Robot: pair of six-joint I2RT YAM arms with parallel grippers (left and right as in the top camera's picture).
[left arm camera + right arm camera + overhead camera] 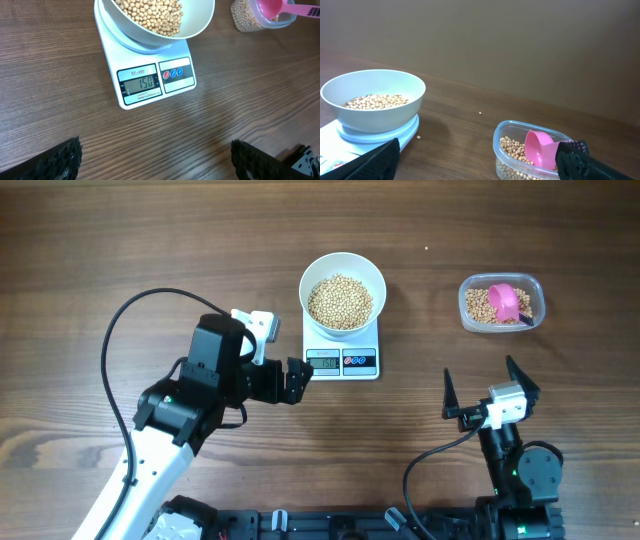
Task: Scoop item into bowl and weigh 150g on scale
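Both sets of jaws are spread wide, and neither holds anything. Right in front of the left gripper (297, 381) is bare table (200, 130), and just past that is the front edge of the scale (175, 75). Its little screen (142, 82) shows 150. Farther from those jaws, on top of the scale, sits the bowl (200, 22) with the beans (150, 12) inside. The right gripper (478, 372) is well apart from the scale, off to one side. Ahead of its jaws is the clear tub (502, 142) with more beans and the pink scoop (540, 147) lying in it.

I think the weighing is done, so the job now is to leave it alone. The left jaws are near the scale, so they should not bump it or press on it, or the number will change. If that gripper moves, it should pull straight back, away from the scale.
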